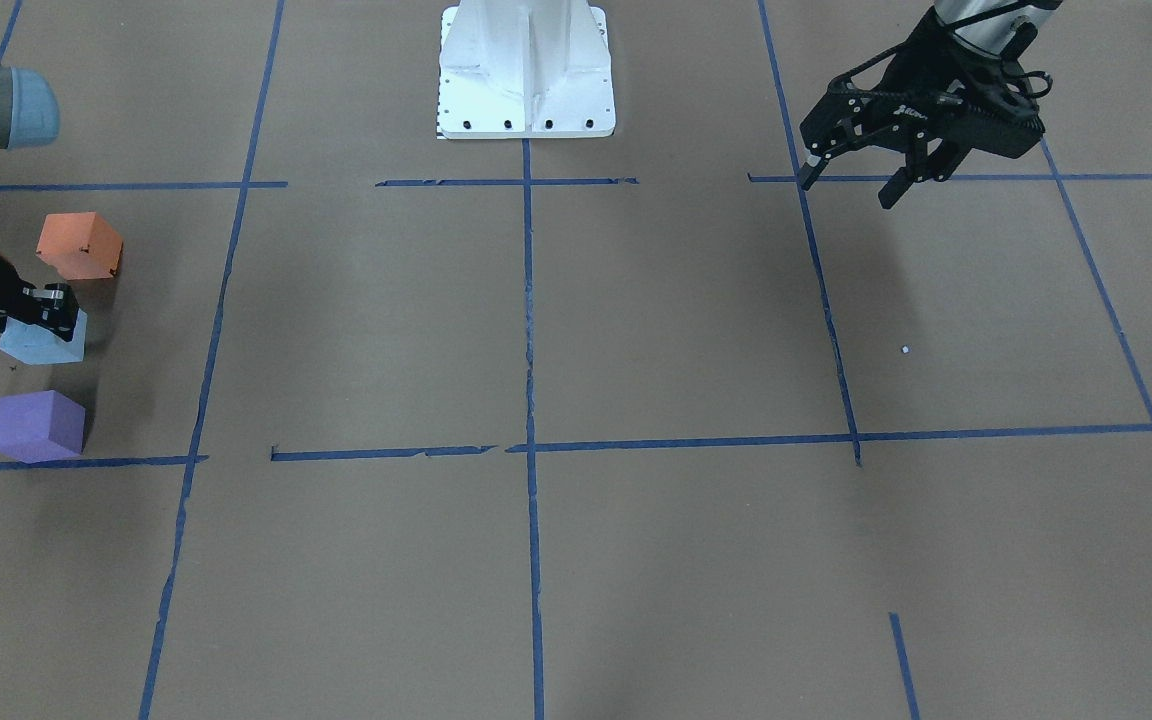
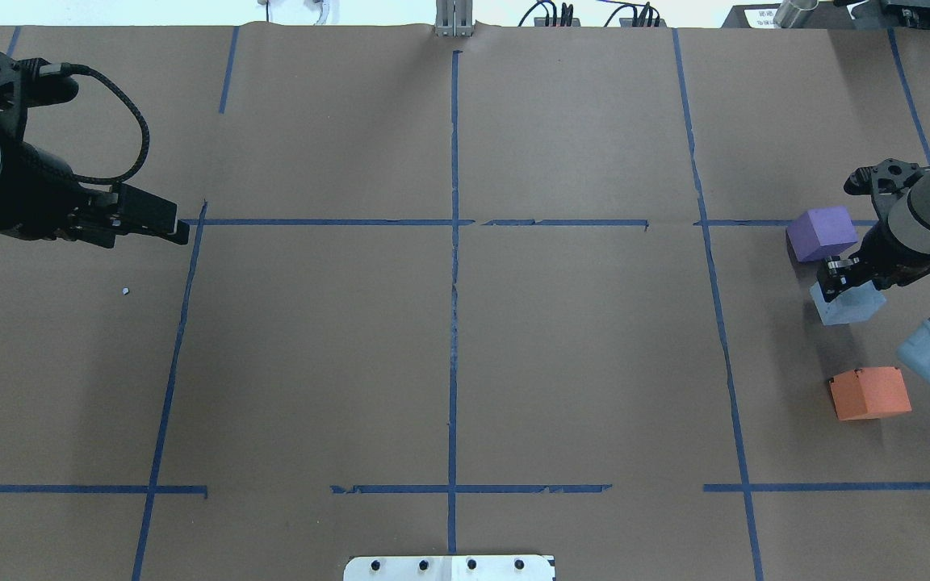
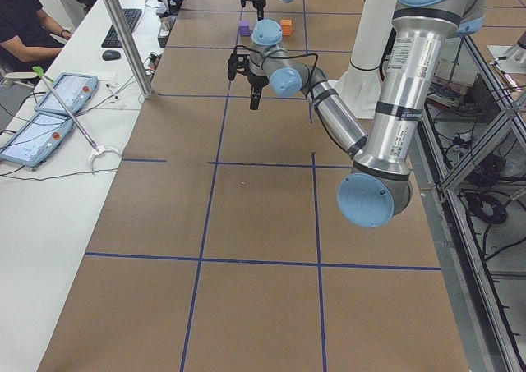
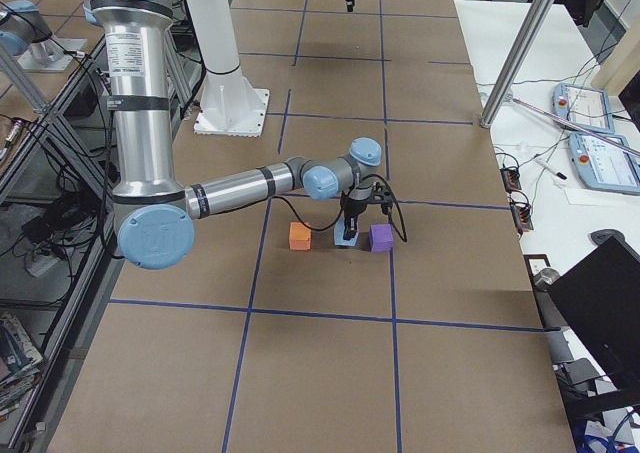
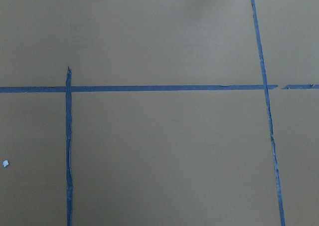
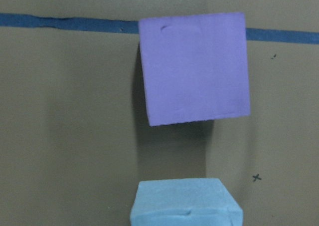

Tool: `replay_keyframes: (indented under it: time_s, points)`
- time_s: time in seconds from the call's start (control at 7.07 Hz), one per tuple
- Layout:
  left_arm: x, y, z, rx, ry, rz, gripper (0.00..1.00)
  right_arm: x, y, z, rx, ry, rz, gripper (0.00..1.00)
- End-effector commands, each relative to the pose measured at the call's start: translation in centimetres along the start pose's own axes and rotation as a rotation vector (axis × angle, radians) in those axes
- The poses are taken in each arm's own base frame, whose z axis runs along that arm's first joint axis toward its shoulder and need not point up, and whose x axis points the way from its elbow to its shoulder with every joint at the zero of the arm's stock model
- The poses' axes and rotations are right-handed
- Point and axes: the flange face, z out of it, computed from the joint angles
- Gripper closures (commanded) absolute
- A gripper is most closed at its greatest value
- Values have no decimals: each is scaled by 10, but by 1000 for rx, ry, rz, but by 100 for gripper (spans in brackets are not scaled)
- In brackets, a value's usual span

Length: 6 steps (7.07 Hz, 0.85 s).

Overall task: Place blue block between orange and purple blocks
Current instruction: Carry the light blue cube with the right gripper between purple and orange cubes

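Observation:
The light blue block (image 1: 41,342) sits at the table's right end, between the orange block (image 1: 79,245) and the purple block (image 1: 38,425), roughly in line with them. My right gripper (image 1: 48,305) stands upright over the blue block (image 2: 851,307) and is shut on it at table height. The right wrist view shows the blue block's top (image 6: 185,203) at the bottom edge and the purple block (image 6: 194,69) just beyond, with a gap between them. My left gripper (image 1: 851,185) is open and empty, hovering far away on the other side of the table.
The white robot base (image 1: 526,70) stands at the middle of my edge. Blue tape lines (image 1: 528,330) divide the brown paper into squares. A tiny white speck (image 1: 904,350) lies below the left gripper. An operators' desk with tablets (image 3: 66,93) runs along the far side.

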Motion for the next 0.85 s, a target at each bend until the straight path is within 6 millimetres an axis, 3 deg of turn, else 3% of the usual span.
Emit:
replay_keyframes:
  time_s: [0.0,0.28,0.42,0.57,0.71]
  points:
    - [0,0,0,0,0,0,0,-1,1,8,-13,8,-3,54]
    - [0,0,0,0,0,0,0,-1,1,11,-16,12,-4,0]
    - [0,0,0,-1,-1,-1,0,-1,1,11,-16,12,-7,0]
    - [0,0,0,1,-1,0,0,-6,4,-3,12,-12,-29,0]
    - [0,0,0,1,-2,1,0,3,23,-27,50,-37,-38,0]
